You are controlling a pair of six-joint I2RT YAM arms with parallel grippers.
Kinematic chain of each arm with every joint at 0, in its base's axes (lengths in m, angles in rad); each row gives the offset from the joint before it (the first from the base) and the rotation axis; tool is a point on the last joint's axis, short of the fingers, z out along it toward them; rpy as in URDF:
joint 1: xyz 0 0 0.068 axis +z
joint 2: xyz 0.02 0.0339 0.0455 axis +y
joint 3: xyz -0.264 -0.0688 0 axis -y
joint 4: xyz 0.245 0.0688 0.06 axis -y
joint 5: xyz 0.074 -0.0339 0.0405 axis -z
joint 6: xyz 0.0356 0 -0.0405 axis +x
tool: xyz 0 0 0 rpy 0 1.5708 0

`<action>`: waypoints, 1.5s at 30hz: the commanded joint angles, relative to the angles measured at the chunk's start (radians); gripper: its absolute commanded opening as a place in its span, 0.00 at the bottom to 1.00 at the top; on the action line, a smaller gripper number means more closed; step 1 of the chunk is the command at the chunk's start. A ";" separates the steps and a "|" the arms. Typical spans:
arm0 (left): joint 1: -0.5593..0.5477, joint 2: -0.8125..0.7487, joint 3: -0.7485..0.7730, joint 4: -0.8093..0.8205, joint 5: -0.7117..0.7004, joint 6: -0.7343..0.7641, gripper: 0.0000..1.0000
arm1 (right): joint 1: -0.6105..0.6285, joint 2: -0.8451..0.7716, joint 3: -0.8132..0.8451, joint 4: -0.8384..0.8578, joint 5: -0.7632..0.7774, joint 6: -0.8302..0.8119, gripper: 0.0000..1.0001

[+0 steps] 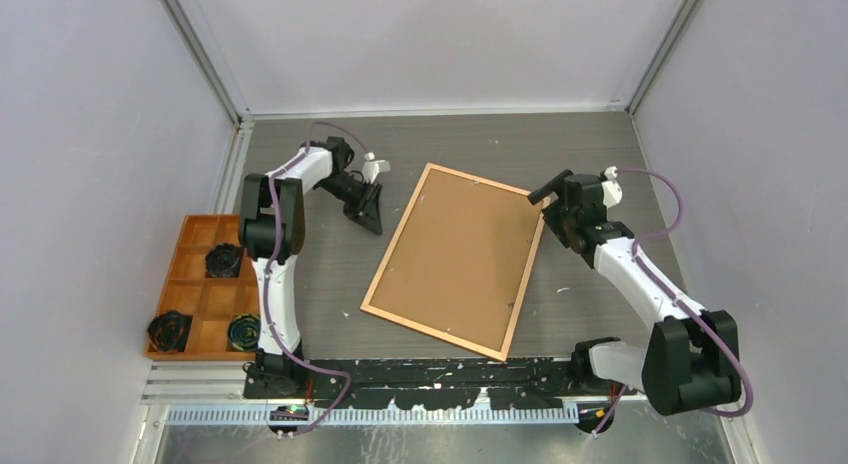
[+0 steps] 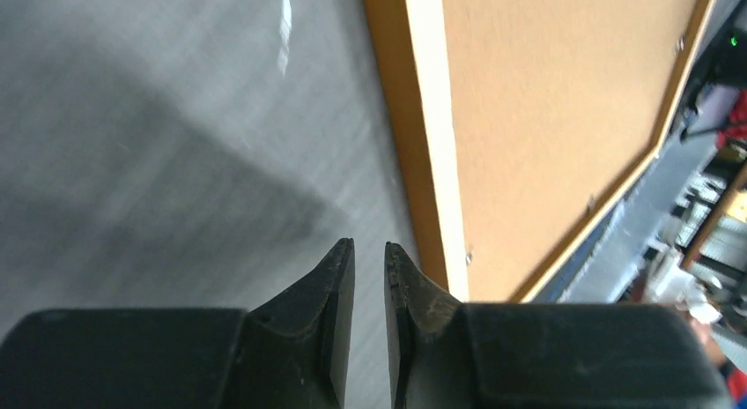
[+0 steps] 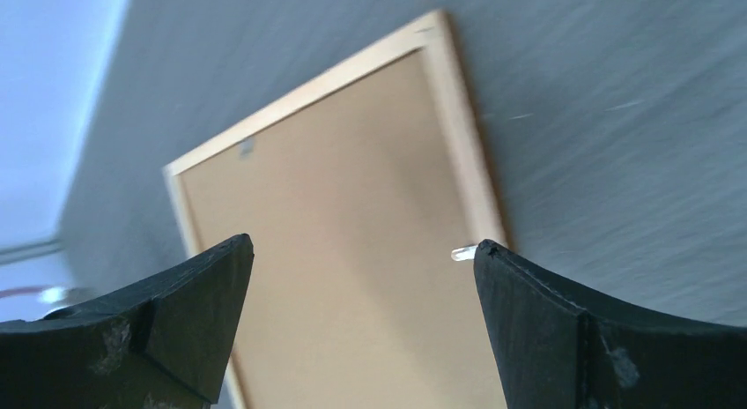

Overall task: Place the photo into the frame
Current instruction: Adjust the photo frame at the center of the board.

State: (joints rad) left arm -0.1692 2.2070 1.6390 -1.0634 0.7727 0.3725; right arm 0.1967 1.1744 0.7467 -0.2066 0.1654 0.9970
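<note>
mid-table, face down on grey wood-grain surface (image 1: 600, 144): large orange-brown wooden picture frame (image 1: 458, 259), brown fibreboard back up (no readable writing anywhere). left gripper (image 2: 370, 250) beside its left rail, narrowed to a slit, empty. right gripper (image 3: 361, 250) above far-right corner, spread wide, empty.

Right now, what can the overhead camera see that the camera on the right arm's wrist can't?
Only the overhead view shows the orange tray of black items, both arms and the left hand. Only the right wrist view shows the right hand close up, its fingers spread wide and empty. Both show the frame lying back-up on the grey table.
</note>
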 commanded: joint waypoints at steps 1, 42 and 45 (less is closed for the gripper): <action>-0.048 0.042 0.059 0.099 -0.061 -0.122 0.21 | -0.067 0.085 -0.036 -0.010 0.029 -0.090 1.00; 0.082 0.012 0.010 0.056 0.026 -0.182 0.29 | 0.286 0.722 0.641 0.057 -0.294 -0.201 0.82; 0.082 0.021 0.020 0.048 0.010 -0.178 0.28 | 0.308 0.777 0.703 0.043 -0.288 -0.224 0.80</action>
State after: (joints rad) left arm -0.0902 2.2372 1.6302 -1.0321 0.7963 0.2367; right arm 0.4877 1.9240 1.3510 -0.1543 -0.1143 0.8146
